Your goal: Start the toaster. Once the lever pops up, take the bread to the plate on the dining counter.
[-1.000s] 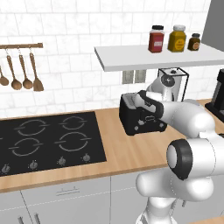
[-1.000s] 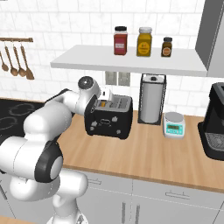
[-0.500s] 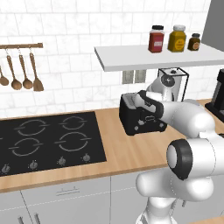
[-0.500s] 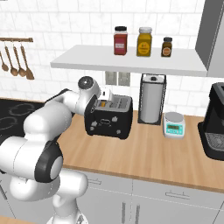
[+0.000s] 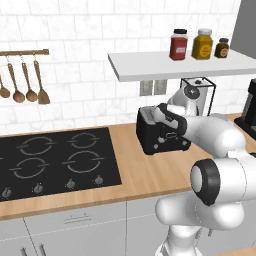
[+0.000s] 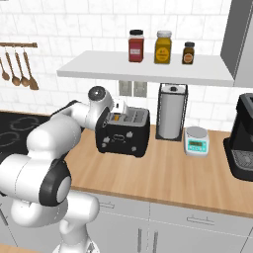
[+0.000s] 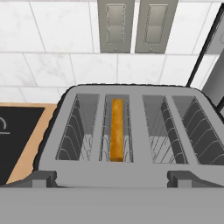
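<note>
Toaster [image 7: 127, 131]: bread [image 7: 116, 129] sits in its second slot.
Hand [image 6: 118, 109]: we cannot tell its opening.
Risk: we might miss the lever.

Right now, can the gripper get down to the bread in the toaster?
Probably not: the hand view looks at a slant over the toaster, and the bread stands edge-up down inside its narrow slot.

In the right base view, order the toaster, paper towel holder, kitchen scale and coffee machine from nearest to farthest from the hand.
1. The toaster: directly under the hand, at its top edge.
2. The paper towel holder: just right of the toaster, against the wall.
3. The kitchen scale: further right on the counter.
4. The coffee machine: at the far right edge.
</note>
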